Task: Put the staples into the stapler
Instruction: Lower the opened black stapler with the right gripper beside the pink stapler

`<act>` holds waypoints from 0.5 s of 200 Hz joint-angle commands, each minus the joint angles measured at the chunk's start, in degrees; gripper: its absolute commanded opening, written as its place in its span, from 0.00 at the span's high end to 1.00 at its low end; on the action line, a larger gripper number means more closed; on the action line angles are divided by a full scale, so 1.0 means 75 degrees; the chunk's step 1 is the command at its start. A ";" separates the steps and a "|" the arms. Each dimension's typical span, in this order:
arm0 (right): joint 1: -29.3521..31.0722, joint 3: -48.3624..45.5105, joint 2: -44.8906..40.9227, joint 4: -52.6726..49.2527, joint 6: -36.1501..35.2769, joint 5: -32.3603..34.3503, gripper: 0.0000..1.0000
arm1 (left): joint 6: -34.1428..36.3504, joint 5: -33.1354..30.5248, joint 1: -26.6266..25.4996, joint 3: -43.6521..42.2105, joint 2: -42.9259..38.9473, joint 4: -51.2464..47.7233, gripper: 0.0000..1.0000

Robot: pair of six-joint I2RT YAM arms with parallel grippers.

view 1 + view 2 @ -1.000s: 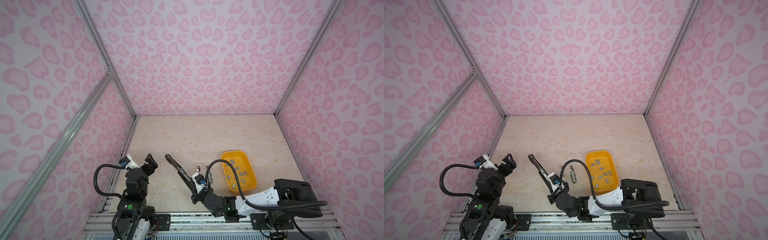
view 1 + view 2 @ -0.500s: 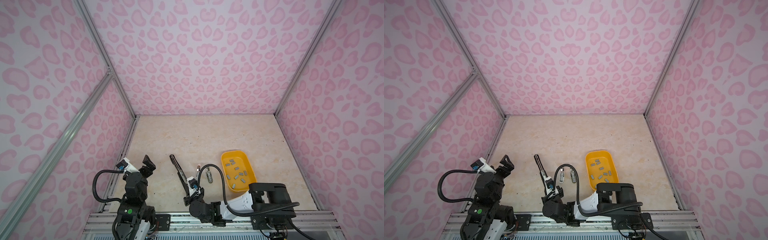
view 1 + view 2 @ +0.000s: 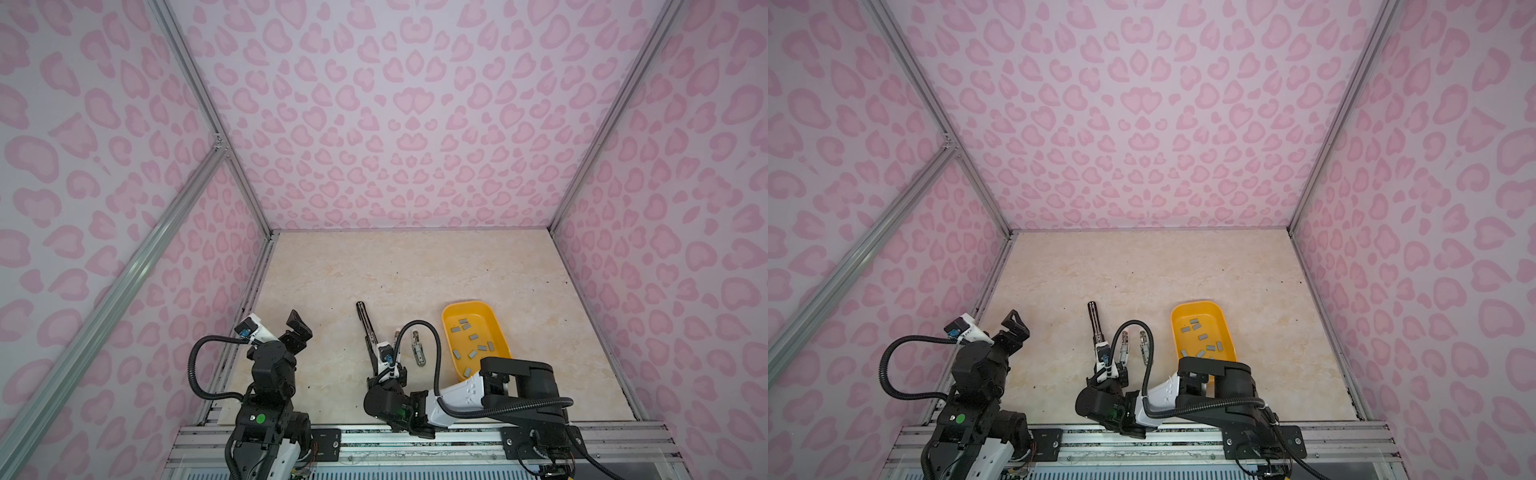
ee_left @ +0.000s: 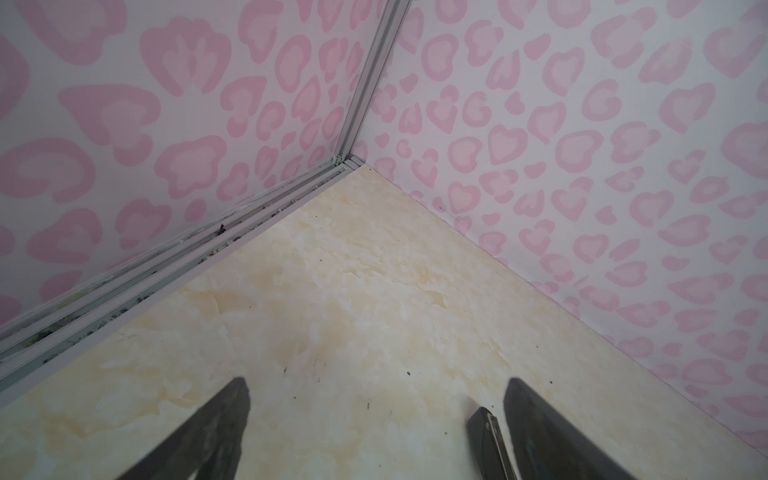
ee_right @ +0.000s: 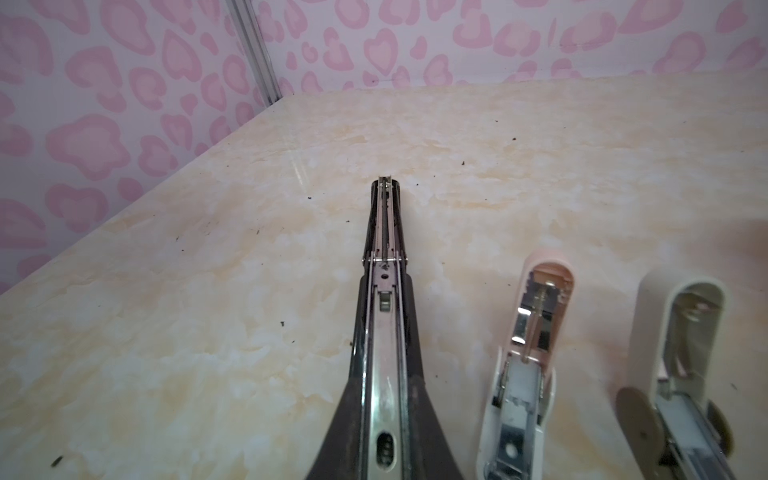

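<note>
The right gripper is clamped on the near end of a long black metal stapler, axis pointing to 12 o'clock. The small grey metal staples lie in a yellow plastic tray at its 3 o'clock, nearer this arm; the left gripper gapes empty.

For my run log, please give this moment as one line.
left gripper: open, empty | right gripper: shut on black stapler | staples: in tray

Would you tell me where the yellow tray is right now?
In both top views the yellow tray sits right of centre on the table, beside the two small staplers, its near end behind the right arm.
</note>
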 commanded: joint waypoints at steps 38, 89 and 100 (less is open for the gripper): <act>0.0024 0.0372 0.0469 -0.0219 0.0499 0.0303 0.97 | -0.0011 -0.0082 -0.0002 0.0036 0.0097 0.0258 0.04; 0.0018 0.0397 0.0479 -0.0177 0.0527 -0.0089 0.79 | -0.0016 -0.0073 -0.0005 0.0019 0.0105 0.0255 0.04; 0.0021 0.0375 0.0449 -0.0151 0.0544 -0.0141 0.77 | -0.0016 -0.0082 -0.0003 0.0015 0.0106 0.0258 0.04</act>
